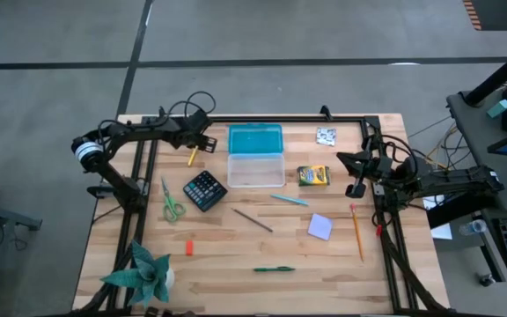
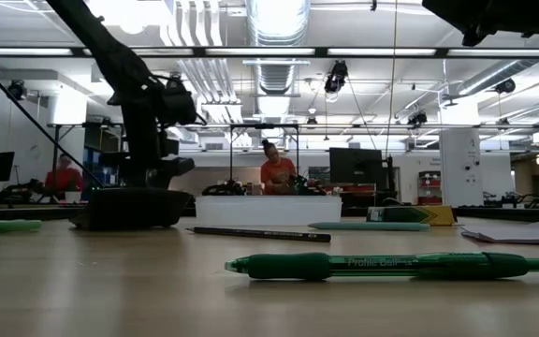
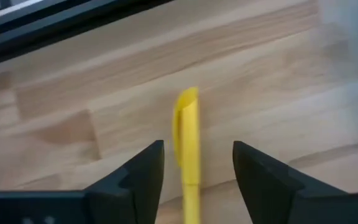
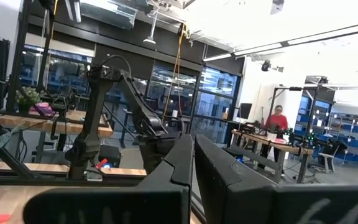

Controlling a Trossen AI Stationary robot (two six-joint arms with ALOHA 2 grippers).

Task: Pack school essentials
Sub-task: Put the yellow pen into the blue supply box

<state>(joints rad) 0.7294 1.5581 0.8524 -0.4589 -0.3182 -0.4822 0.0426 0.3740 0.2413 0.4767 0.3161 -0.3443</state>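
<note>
Yellow marker, lower end seemingly cut off

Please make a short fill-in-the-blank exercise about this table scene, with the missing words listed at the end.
1. The left gripper is open around a ____ marker.
2. The clear box has a ____ lid lying open behind it.
3. The scissors have ____ handles.
4. The right gripper has its fingers ____.

Missing words: yellow; blue; green; shut

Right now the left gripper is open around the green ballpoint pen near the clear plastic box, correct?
Not quite. The left gripper is open, but a yellow marker lies between its fingers, not the green pen, as the left wrist view shows. The green ballpoint pen lies at the table's opposite edge, far from the clear plastic box.
</note>
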